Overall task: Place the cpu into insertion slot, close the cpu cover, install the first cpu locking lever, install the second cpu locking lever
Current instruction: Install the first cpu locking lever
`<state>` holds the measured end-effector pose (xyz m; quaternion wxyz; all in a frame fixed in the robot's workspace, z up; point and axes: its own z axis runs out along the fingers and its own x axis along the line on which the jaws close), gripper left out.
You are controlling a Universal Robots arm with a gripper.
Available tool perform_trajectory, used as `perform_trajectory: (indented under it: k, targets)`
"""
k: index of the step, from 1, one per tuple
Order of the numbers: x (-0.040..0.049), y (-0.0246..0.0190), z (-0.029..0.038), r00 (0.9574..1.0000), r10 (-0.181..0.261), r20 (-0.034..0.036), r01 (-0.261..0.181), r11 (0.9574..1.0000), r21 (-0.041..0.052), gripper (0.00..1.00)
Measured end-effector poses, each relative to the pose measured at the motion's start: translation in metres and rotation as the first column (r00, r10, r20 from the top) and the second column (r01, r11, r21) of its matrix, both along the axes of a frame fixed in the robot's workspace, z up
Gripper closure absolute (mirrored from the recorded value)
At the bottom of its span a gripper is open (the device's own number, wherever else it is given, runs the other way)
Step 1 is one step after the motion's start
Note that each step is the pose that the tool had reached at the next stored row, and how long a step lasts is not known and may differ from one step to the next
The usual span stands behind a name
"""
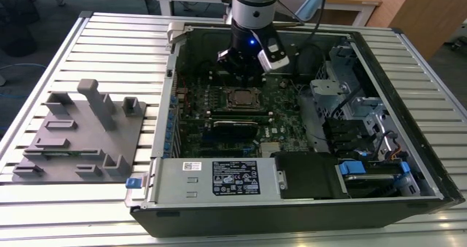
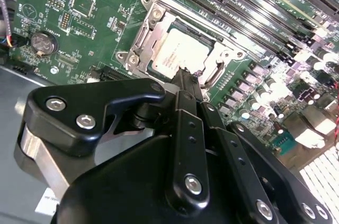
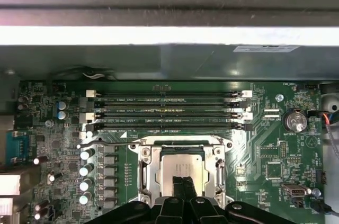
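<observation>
Over on the exterior view's left, the grey fixture tray point(image 1: 80, 137) sits on the slatted table, well away from the work. Moving across, there's the open computer case point(image 1: 166, 102) with the motherboard point(image 1: 211, 132) flat inside it. And here's the insertion slot point(image 1: 243, 98) in the middle of the board, with the gripper point(image 1: 241, 72) hanging just above its far edge.

In the first wrist view the cpu point(image 3: 183, 167) lies square in the socket, and the cpu cover point(image 3: 144, 168) looks to be lying down around it like a frame. The fingertips point(image 3: 178, 187) are pressed tight together with nothing between them, poised right over the chip's near edge.

Now the worry. A thin locking lever point(image 3: 103, 142) runs along the socket side nearest the memory slots point(image 3: 164, 110), and I can't tell if it's hooked. If those closed tips push a sprung wire and slip off, they could rake the row of capacitors point(image 3: 85, 170) just beside the socket. If the chip isn't sitting true, clamping down could crush the contacts under it. A lever let go early could also snap back up.

Further to the exterior view's right, the drive cage point(image 1: 332, 91) stands clear of all this.
</observation>
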<state>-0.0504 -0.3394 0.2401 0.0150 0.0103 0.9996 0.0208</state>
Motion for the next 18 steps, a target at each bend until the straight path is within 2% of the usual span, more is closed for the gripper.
perform_trajectory:
  k: [9,15,18]
  targets:
    - [-0.0013,0.0,0.0015,1.0,0.0,-0.0001,0.0,1.0,-0.0002,0.9]
    - [-0.014,0.0,0.0013,1.0,0.0,0.0001,0.0,1.0,0.0003,0.9]
    - [-0.0169,0.0,0.0013,1.0,0.0,0.0002,0.0,1.0,0.0006,0.9]
